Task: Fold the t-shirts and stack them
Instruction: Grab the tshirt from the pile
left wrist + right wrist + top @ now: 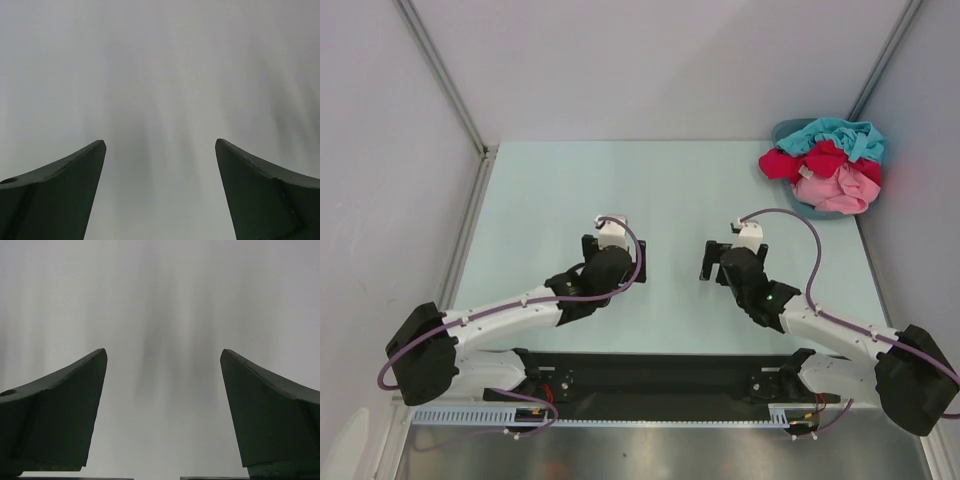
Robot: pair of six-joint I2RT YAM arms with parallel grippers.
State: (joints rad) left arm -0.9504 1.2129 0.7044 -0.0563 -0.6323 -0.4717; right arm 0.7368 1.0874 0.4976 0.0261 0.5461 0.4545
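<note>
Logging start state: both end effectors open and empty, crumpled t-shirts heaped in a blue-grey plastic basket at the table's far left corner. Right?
Wrong corner: the top external view shows the blue-grey plastic basket of teal, red and pink t-shirts at the far right. Left end effector and right end effector are open and empty.

No text, brand, number or sign is showing legibly in any view. The crumpled red, teal-blue and pink cloth t-shirts (825, 165) are lying heaped in the rounded blue-grey plastic basket (788, 130), too small in the top view for any label to be read.
</note>
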